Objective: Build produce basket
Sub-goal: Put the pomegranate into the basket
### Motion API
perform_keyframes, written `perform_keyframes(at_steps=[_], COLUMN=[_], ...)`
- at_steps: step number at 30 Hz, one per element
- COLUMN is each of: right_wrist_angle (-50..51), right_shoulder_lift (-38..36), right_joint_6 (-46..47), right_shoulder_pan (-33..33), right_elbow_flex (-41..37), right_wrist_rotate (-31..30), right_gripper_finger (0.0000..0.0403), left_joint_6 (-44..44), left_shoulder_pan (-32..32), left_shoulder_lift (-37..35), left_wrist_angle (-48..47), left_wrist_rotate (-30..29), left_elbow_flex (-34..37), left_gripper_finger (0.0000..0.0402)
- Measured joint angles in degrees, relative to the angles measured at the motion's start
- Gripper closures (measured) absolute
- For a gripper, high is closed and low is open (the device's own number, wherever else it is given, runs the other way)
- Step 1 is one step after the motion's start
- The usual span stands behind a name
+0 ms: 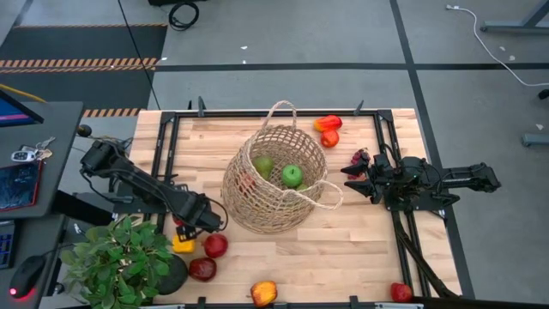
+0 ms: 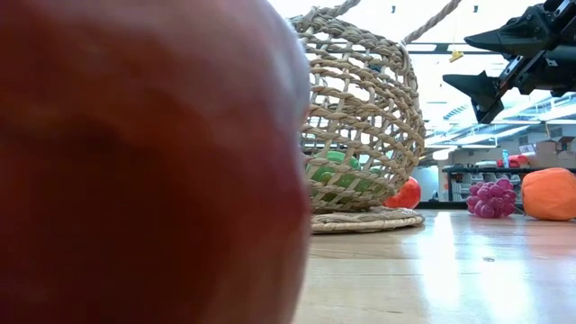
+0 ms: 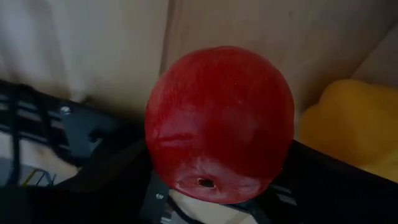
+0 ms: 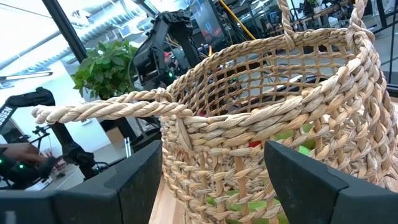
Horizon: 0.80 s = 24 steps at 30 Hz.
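The tan wicker basket (image 1: pixel 274 184) sits tilted at the table's middle, with three green fruits (image 1: pixel 292 176) inside. My left gripper (image 1: pixel 190 225) is at the near left, pointing steeply down, shut on a red apple (image 3: pixel 217 124). A yellow pepper (image 1: pixel 183 243) lies right beside it. My right gripper (image 1: pixel 350 178) hovers level and open just right of the basket, near one loop handle (image 4: pixel 106 109). It holds nothing. My left gripper has the red apple between its two fingers, one against each side (image 3: pixel 157 165), coming from above and pointing steeply down. The apple's dimpled end (image 3: pixel 203 182) faces the wrist. Whether the apple is clear of the table I cannot tell.
Two more red apples (image 1: pixel 215 245) (image 1: pixel 202 269) lie near the left gripper, by a potted plant (image 1: pixel 120 262). A red-orange fruit (image 1: pixel 264 293) at the front edge fills the low view's left half. Red-orange produce (image 1: pixel 327 129) and purple grapes (image 1: pixel 358 157) lie far right.
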<state>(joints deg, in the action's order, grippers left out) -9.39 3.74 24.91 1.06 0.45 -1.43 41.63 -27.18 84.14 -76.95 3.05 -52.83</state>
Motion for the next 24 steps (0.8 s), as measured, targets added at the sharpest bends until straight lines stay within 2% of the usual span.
perform_keyframes(at_steps=[9,19,24], right_wrist_angle=[0.0,0.0,0.0], right_shoulder_lift=[0.0,0.0,0.0], right_joint_6=[0.0,0.0,0.0], right_shoulder_pan=[0.0,0.0,0.0], right_elbow_flex=[0.0,0.0,0.0], right_wrist_rotate=[0.0,0.0,0.0], right_gripper_finger=[0.0118,0.0118,0.0118], left_joint_6=[0.6,0.4,-0.8], left_shoulder_pan=[0.0,0.0,1.6], left_shoulder_lift=[0.0,-0.1,-0.2], left_wrist_angle=[-7.4,-8.6,-5.0], left_wrist_rotate=[-6.9,-26.8,-30.0], left_elbow_flex=[-7.0,-15.8,-21.9], left_gripper_finger=[0.0071,0.0071,0.0070])
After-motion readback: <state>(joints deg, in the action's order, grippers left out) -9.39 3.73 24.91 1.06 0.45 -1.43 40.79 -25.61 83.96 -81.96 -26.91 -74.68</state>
